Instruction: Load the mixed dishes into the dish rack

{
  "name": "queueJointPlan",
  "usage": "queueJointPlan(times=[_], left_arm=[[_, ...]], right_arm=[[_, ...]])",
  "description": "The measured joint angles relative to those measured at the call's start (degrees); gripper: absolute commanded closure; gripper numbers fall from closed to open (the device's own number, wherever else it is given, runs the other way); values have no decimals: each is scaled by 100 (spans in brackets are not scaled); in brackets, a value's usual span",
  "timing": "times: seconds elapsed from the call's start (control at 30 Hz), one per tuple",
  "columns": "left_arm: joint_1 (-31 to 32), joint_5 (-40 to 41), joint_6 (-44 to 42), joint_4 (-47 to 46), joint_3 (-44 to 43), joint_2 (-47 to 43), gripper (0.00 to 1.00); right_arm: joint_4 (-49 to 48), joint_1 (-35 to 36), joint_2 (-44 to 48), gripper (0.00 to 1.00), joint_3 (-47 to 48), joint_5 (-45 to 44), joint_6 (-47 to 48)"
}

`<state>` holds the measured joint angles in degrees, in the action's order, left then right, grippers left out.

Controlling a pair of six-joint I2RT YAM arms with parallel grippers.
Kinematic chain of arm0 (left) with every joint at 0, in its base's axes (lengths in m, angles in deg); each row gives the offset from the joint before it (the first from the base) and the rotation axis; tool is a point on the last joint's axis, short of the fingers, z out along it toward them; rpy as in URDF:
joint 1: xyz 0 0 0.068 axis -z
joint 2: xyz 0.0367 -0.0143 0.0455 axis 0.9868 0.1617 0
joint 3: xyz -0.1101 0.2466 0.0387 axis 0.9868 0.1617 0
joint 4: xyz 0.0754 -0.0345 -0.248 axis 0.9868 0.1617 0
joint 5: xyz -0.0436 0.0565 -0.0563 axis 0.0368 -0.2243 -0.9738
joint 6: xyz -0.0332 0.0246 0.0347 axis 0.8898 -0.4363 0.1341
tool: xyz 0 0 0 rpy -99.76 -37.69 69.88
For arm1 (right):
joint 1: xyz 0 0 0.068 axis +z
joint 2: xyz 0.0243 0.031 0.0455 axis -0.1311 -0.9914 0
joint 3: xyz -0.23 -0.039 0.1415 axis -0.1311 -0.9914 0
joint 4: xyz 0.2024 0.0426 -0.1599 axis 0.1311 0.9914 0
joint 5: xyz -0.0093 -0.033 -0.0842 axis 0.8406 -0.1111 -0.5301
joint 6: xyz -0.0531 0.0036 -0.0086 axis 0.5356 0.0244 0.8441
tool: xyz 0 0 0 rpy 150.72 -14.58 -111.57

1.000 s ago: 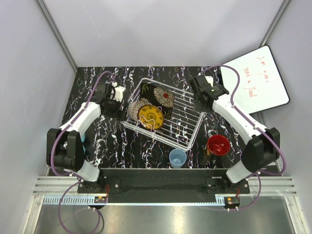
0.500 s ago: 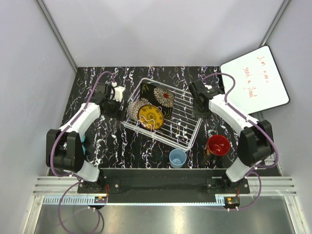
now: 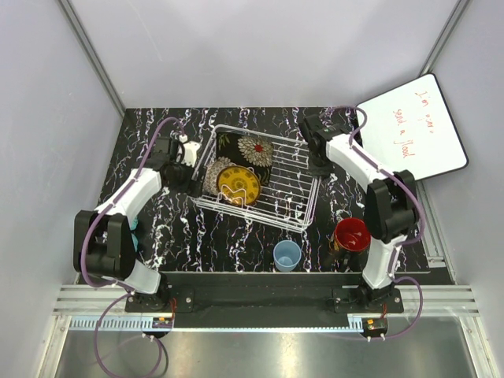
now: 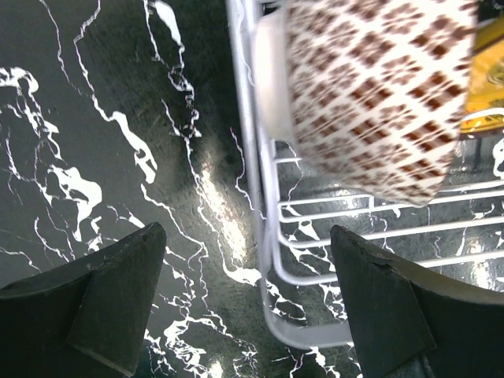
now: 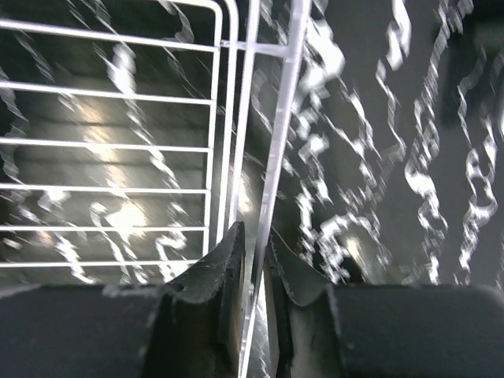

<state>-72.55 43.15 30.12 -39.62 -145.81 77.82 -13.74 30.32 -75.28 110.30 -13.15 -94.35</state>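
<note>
**Marble table, rack in hand, two dishes left to load**

Black marbled table [image 3: 181, 228] fills the floor of a grey-walled cell, and we read it from our left side across.

Our left gripper [image 3: 187, 157] hangs low at the rack's left end. In its wrist view the left gripper [image 4: 246, 232] stands with jaws wide apart, holding nothing, with the rack's corner wire passing between them untouched.

The rack [image 3: 252, 215] sits mid-table, slightly skewed. In its left half we see the bowl [image 3: 213, 175], the yellow plate [image 3: 239, 186] leaning against it, and the floral plate [image 3: 250, 151] behind them. The right half is bare wire.

Our right gripper [image 3: 319, 161] is at the rack's right edge. Its wrist view shows the right gripper [image 5: 253, 252] pinched together on the rim wire.

The cup [image 3: 287, 255] and mug [image 3: 352, 235] wait on the table near our bases. A board [image 3: 413, 130] lies at the far right.

We judge this step to be steadying or shifting the rack, with loading roughly three-fifths done. Next, we think the right jaws must let go of the rim and draw back clear.
</note>
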Motion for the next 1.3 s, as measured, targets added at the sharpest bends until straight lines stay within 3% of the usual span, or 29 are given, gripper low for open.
queueJointPlan(times=[0.2,0.33,0.43,0.57,0.73,0.87,1.2,1.23,1.3], left_arm=[[-31,7,-2,-26,260,-221,12],[-33,7,-2,52,356,-380,12],[-33,9,-20,131,356,-476,12],[-48,26,-42,205,328,-516,12],[-83,24,-44,452,199,-535,12],[-138,24,-42,629,188,-769,11],[-752,-68,-44,1386,-472,-1307,11],[-756,-76,-44,1408,-588,-1314,11],[-756,-105,-42,1436,-754,-1357,11]], right_arm=[[-166,-2,-623,76,826,210,151],[-223,-2,-909,65,1193,337,243],[-258,-2,-977,33,1268,442,286],[-275,4,-966,1,1314,470,343],[-247,4,-706,0,1285,402,400],[-136,4,68,0,1047,295,354],[435,122,3893,1,-1375,1019,-74],[533,153,4175,3,-1567,1126,-184],[767,227,4577,17,-1930,1305,-402]])
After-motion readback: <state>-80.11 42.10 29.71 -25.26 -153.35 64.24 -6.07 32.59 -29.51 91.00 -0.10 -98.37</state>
